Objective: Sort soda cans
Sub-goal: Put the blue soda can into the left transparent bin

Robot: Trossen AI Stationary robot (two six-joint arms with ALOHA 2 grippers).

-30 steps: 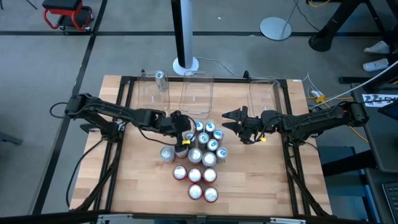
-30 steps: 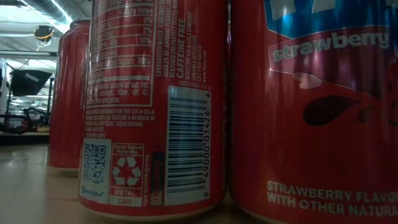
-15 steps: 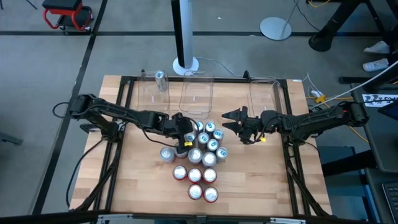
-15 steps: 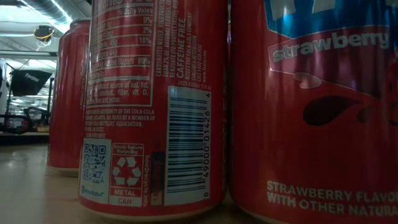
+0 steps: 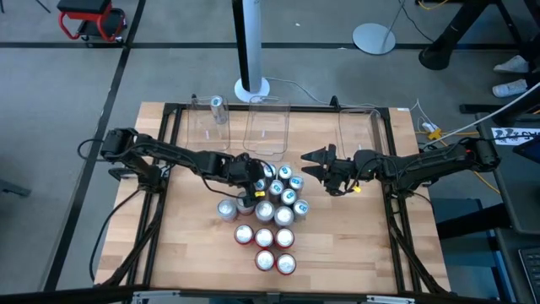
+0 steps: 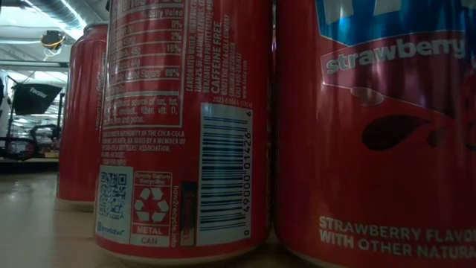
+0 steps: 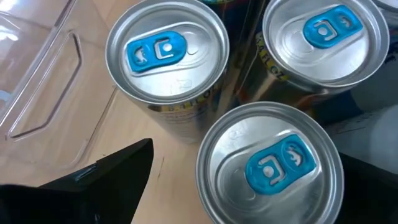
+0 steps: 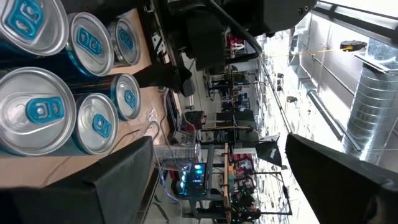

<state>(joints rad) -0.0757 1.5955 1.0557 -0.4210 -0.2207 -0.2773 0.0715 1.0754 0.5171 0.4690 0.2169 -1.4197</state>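
The soda cans stand upright in a cluster (image 5: 270,211) mid-table: teal ones (image 5: 283,181) at the far side, silver ones (image 5: 228,209) in the middle, red ones (image 5: 265,260) nearest. My left gripper (image 5: 255,184) is open and slants down over the cluster's far-left corner. In the left wrist view its fingers (image 7: 112,180) stand either side of a blue-tabbed can (image 7: 270,165) without touching it. My right gripper (image 5: 314,169) hangs open and level just right of the teal cans (image 8: 37,112), with nothing between its fingers. Red cans (image 6: 186,126) fill the low view.
Three clear plastic tubs (image 5: 268,131) stand in a row along the far edge; the left one (image 5: 207,127) holds one can (image 5: 218,108). A black frame (image 5: 173,110) borders the wooden tabletop. A white pole base (image 5: 251,87) stands beyond the far edge.
My left gripper has sunk toward the teal cans and crept a little toward the table's right edge, still open. The cans and my right arm have kept still.
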